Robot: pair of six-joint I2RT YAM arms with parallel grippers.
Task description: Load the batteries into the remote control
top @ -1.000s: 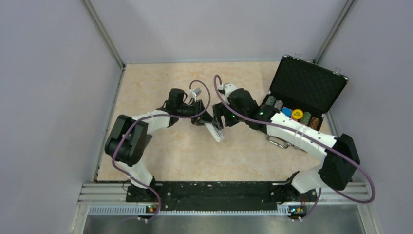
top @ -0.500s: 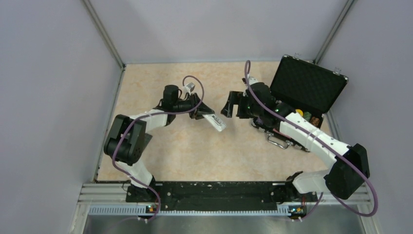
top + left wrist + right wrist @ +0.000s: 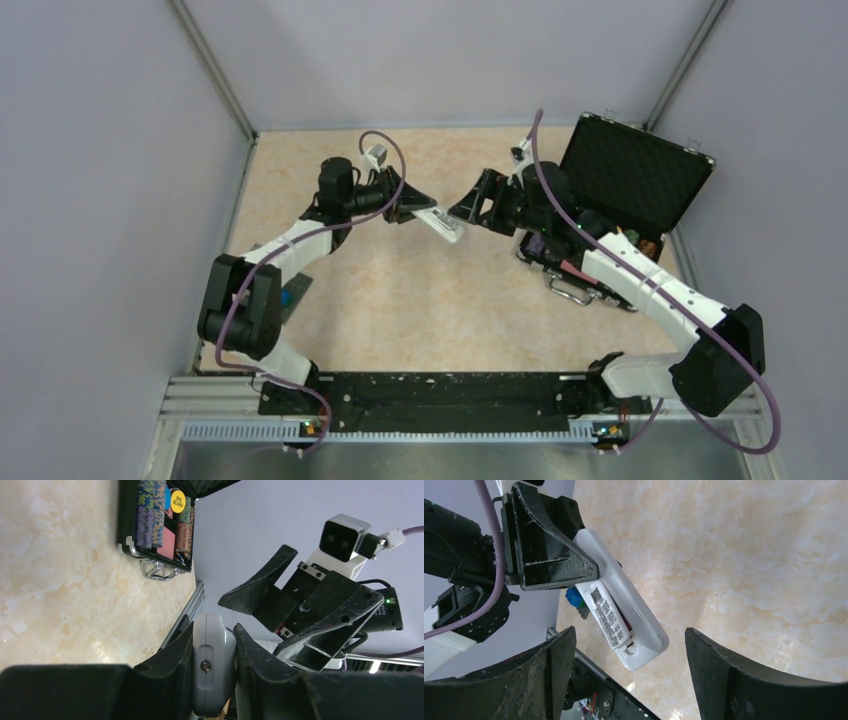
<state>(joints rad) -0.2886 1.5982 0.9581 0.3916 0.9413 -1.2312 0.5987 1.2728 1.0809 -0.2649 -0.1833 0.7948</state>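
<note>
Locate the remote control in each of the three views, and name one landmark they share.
Top external: remote control upper centre, sticking out of the left gripper.
Left wrist: remote control bottom centre, seen end-on.
Right wrist: remote control centre-left, label side showing.
Shared landmark: the marbled beige table.

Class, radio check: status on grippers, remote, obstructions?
Left gripper shut on remote, held off table. Right gripper open, empty, facing remote. Nothing between them.
</note>
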